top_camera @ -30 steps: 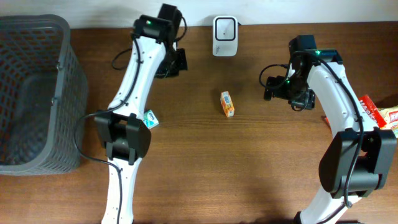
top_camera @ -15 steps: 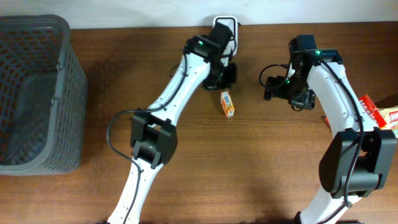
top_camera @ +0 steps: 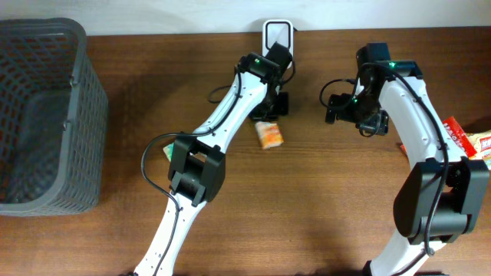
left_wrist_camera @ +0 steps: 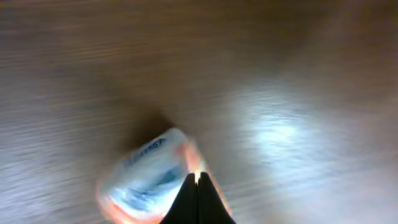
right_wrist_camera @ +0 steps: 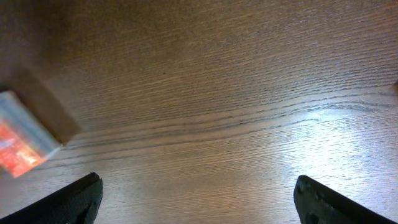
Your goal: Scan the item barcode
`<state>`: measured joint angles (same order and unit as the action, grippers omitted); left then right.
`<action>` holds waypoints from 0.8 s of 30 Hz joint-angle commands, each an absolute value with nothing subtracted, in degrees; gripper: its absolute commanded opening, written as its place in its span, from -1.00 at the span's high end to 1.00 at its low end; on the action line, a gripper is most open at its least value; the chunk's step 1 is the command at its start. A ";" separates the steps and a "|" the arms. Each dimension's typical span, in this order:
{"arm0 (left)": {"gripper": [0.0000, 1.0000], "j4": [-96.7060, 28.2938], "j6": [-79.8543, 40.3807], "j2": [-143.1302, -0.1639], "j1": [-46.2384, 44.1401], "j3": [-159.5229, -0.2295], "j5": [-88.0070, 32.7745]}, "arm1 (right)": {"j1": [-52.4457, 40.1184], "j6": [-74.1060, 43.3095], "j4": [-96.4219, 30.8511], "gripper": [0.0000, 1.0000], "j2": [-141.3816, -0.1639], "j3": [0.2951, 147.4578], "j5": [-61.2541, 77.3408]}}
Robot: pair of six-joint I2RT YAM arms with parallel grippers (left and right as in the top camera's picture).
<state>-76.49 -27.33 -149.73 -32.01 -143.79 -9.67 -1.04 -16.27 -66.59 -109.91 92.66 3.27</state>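
**Overhead.** The small orange-and-white cardboard box [top_camera: 268,134] lies flat and askew on the brown wooden table [top_camera: 307,215], on the near side of the white barcode scanner [top_camera: 277,34]. The left claw [top_camera: 276,106] sits between the scanner and the box, just beside the box. Whether its fingers are parted cannot be told from this height. The right claw [top_camera: 354,115] hangs off to the scanner's right, well apart from the box. A grey plastic mesh basket [top_camera: 46,115] stands far to the scanner's left.

The box looks light and fairly stiff. It is probably thin card that would dent under a hard pinch, and its glossy printed faces could slip. The best hold is likely across its two long narrow sides, near the middle. That would leave the printed face with the barcode free to turn toward the scanner.

**Left wrist.** This view is blurred. The left claw [left_wrist_camera: 198,185] has its fingers pressed together to a single point, with nothing between them. The tip sits at the box's [left_wrist_camera: 149,177] right-hand edge. Whether it touches the card or is just above it, I cannot tell.

**Right wrist.** The right claw [right_wrist_camera: 198,186] has its fingers spread as wide as they go. Only bare wood shows between them, and they hold nothing. The box [right_wrist_camera: 22,146] shows only at the left border, clear of both fingers.
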 commanded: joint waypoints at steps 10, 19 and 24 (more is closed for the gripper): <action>1.00 -94.70 -27.81 -150.19 -24.60 -163.83 4.43 | -0.69 -16.53 -66.57 -0.97 -110.26 92.14 3.38; 0.70 -96.73 -25.61 -151.83 -22.46 -164.70 -1.28 | -0.69 -16.56 -66.57 -0.97 -110.26 92.14 3.36; -0.96 -96.73 -25.65 -151.83 -20.88 -164.72 5.28 | -0.69 -16.62 -66.52 -0.97 -110.28 92.14 3.53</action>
